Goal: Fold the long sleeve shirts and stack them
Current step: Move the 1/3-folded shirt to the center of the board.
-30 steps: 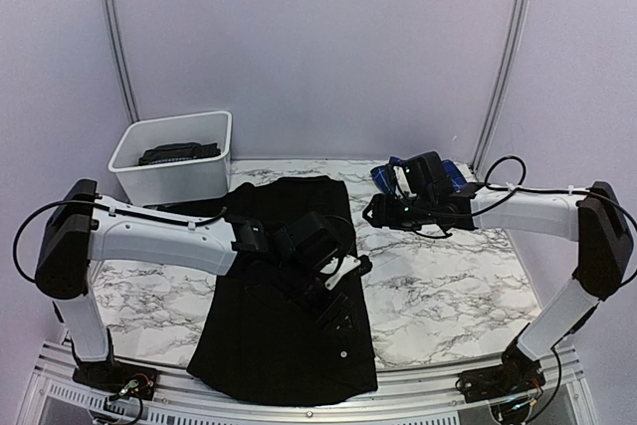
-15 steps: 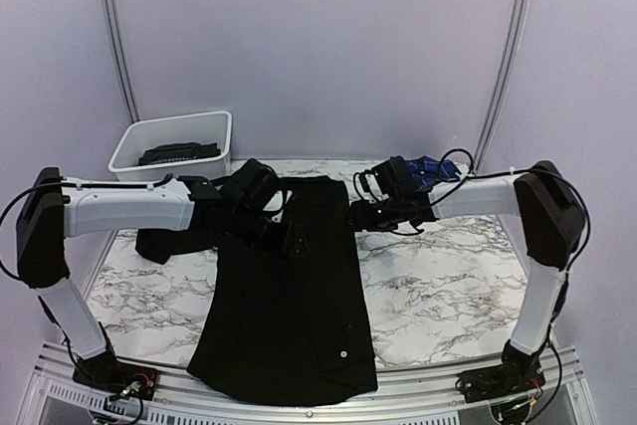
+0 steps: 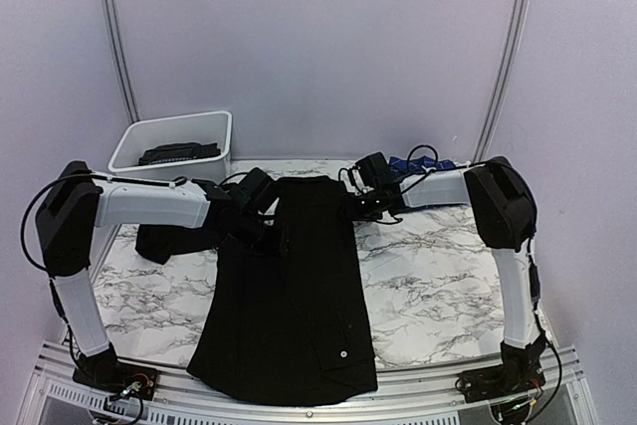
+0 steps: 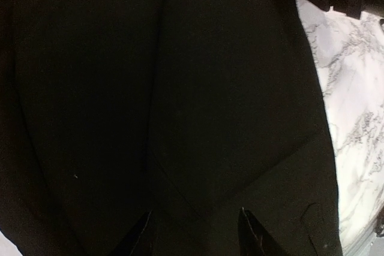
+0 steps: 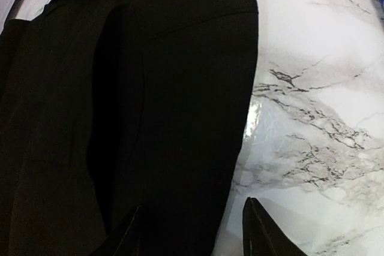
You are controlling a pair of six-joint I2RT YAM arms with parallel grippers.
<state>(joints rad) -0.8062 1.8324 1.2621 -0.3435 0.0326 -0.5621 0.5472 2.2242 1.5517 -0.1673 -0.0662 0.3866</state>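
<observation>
A large black long sleeve shirt (image 3: 299, 296) lies lengthwise on the marble table (image 3: 443, 276), collar end at the back. One sleeve (image 3: 164, 241) trails off to the left. My left gripper (image 3: 271, 214) hovers over the shirt's upper left part. In the left wrist view it (image 4: 195, 235) is open above black cloth (image 4: 180, 88). My right gripper (image 3: 350, 202) is at the shirt's upper right edge. It (image 5: 192, 232) stands open astride that edge (image 5: 240, 118), one finger over cloth, the other over marble. A blue shirt (image 3: 420, 162) lies bunched behind the right arm.
A white plastic bin (image 3: 174, 181) with something dark inside stands at the back left. Bare marble shows to the right of the black shirt. The shirt's hem reaches the table's near edge (image 3: 299, 400).
The left gripper moved back toward the shirt's collar end. The left arm drew off the middle of the shirt, the right one came left to its edge. Both pairs of fingers stand a little narrower.
</observation>
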